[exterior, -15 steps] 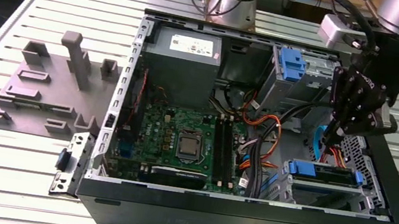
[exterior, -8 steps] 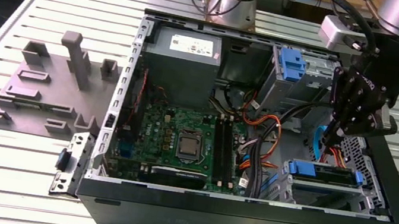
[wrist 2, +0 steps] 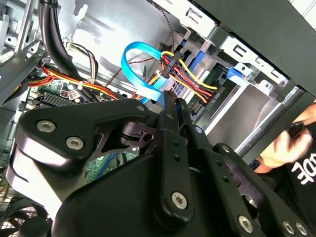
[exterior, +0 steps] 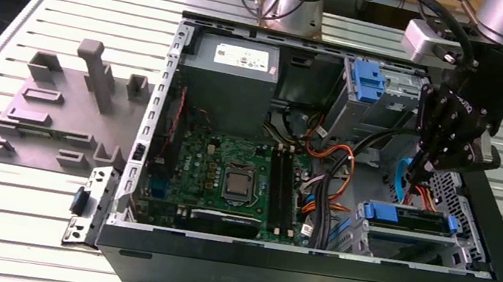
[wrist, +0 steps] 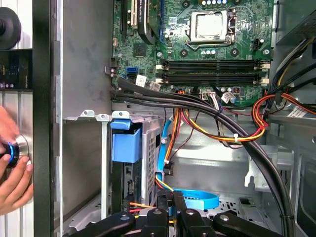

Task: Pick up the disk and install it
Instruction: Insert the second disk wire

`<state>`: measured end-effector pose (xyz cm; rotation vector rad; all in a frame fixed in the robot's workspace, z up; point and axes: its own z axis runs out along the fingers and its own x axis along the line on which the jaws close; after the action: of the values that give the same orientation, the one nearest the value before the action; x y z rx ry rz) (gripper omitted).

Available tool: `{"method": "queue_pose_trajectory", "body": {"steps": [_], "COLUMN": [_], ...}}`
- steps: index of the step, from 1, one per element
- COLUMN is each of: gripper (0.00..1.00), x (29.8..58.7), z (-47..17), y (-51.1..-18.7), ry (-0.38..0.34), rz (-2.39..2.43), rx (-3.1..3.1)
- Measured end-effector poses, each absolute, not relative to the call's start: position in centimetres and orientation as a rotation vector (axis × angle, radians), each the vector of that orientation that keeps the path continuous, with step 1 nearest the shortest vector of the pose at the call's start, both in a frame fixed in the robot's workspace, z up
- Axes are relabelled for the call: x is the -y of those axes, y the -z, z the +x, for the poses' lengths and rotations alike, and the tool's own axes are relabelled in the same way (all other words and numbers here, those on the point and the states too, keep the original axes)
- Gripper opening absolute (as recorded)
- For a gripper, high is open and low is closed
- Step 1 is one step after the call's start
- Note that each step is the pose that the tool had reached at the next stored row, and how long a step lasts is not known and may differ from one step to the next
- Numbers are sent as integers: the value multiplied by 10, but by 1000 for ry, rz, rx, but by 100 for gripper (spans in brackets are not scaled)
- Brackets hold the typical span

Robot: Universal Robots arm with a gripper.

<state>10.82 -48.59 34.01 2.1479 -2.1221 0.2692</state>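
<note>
Nearest in the exterior view, an open black computer case (exterior: 311, 275) lying on a slatted metal table (exterior: 6, 223). Just behind its front wall, toward the exterior view's right, the disk (exterior: 406, 218) seated in a metal drive cage (exterior: 460, 257), blue frame uppermost; in the first wrist view, the same blue frame (wrist: 126, 143) at the cage's mouth. Right above and behind the disk, the gripper (exterior: 421, 174) lowered into the case, fingers (wrist 2: 169, 106) nearly closed with what seems to be a cable between them, tips close to a bundle of coloured cables (wrist: 170, 148). Beside the case in the first wrist view, a person's hand (wrist: 12, 170) on a round knob. Farther in, a green circuit board (exterior: 226, 171). Farthest, a grey metal box (exterior: 231, 77).
</note>
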Motion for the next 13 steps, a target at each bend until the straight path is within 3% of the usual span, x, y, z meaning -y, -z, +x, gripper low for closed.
{"method": "queue_pose_trajectory", "body": {"steps": [13], "gripper": [16], "x": [501], "z": [103], "y": [-339], "ry": [-240], "rz": [2188], "rx": [2170]}}
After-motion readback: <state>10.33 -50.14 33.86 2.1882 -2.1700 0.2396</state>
